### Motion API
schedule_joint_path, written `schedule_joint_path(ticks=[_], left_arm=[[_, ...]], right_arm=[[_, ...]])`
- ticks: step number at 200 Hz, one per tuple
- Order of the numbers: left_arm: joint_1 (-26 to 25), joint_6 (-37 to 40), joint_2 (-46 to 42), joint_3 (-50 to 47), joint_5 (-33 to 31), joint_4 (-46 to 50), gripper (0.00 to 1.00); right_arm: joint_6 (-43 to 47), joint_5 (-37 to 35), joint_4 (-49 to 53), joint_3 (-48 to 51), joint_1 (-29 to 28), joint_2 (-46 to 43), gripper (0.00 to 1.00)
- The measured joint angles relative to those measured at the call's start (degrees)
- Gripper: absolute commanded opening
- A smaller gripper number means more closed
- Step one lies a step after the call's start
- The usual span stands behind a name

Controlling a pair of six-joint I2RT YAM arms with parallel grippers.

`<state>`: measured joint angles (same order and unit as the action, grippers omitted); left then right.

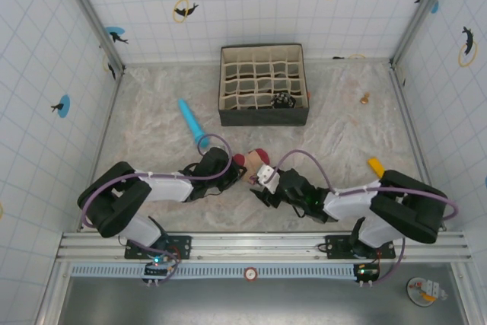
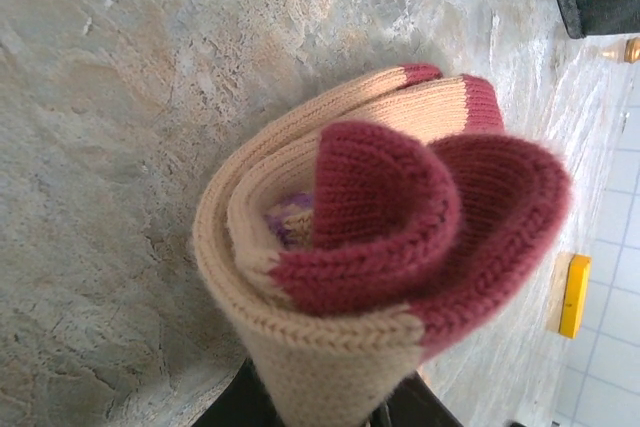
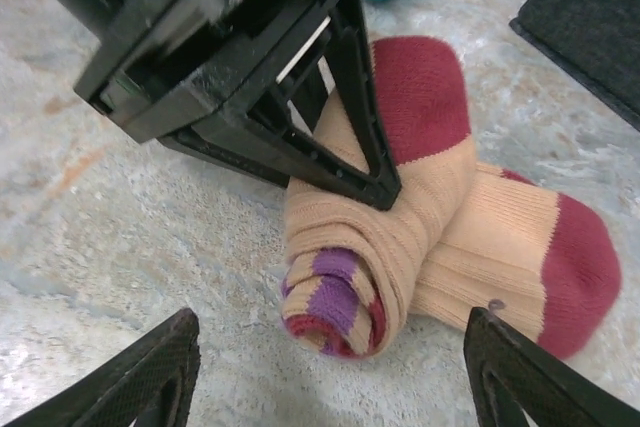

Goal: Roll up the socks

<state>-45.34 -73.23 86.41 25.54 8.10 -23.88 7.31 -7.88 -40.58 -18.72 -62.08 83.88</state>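
Gripping a rolled peach sock [image 3: 420, 237] on the marbled table [image 3: 120, 237], between both arms.
Ribbed knit fabric forms a loose spiral; maroon toe and heel patches fold over the outside, and a purple-and-maroon striped cuff sits at the core. The left fingers [image 3: 383, 190] are clamped narrow on the roll. The right fingers [image 3: 140, 377] stand wide apart, just short of it. From above, most of the sock shows between the grippers.
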Motion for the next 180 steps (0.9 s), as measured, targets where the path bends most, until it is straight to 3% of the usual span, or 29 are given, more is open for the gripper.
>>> schedule_joint_path(ticks=[40,71,112,130,149,164,180], left_arm=[[-0.04,-0.79,0.22,0.00,0.20,-0.22,0.00],[-0.04,-0.81,0.22,0.00,0.20,-0.22,0.00],[-0.04,-0.98,0.22,0.00,0.20,-0.20,0.00],[-0.04,-1.27,0.22,0.02,0.20,-0.20,0.00],[-0.04,-1.40,0.22,0.13,0.15,0.00,0.00],[0.02,-1.46,0.22,0.13,-0.22,0.09,0.00],[0.00,-1.64,0.20,0.31,-0.52,0.31,0.23]], right_arm=[[2.60,-1.11,-3.67,-4.72,-0.83,7.45,0.66],[3.45,-2.45,-5.73,-6.34,-0.92,11.04,0.48],[3.04,-4.04,-7.41,-6.34,-0.90,13.27,0.43],[2.71,-4.63,-8.15,-6.27,-0.90,13.84,0.29],[2.01,-4.66,-8.76,-6.23,-0.83,14.36,0.04],[1.29,-3.67,-9.46,-6.16,-0.22,14.73,0.00],[-0.55,-1.33,-10.47,-5.77,1.14,14.88,0.00]])
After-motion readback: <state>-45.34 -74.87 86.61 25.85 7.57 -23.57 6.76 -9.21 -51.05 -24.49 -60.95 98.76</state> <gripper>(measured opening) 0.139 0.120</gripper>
